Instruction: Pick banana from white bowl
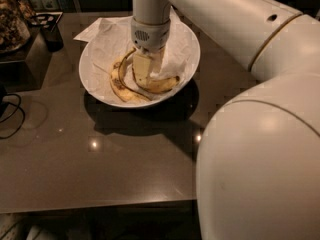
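Down inside the white bowl [92,79], on its crinkled paper lining [107,39], the banana [162,85] lies curved across the middle and the near-right part of the bowl. Its dark tip points toward the right rim. The gripper [145,74] hangs straight down over the bowl's centre, low on the banana's upper end, and covers that part. From where I stand I cannot tell whether it has closed on the peel or is only poised on it.

I would judge the banana light and soft, an empty peel with no fruit inside. The middle, taken across its width, looks the safest place to hold, better than the thin stem or the tip.

Another, thinner strip of the peel, brown-spotted and dark-edged, lies just beside it toward the bowl's left side, close enough to be nudged or caught with it. The loose paper could also snag or lift with the peel. The bowl's raised wall means the lift must go up before it goes sideways.

Beyond the bowl's left rim on the dark table [100,159] stand a small dark container [50,31] and a black cable [10,114], both well apart from the work.
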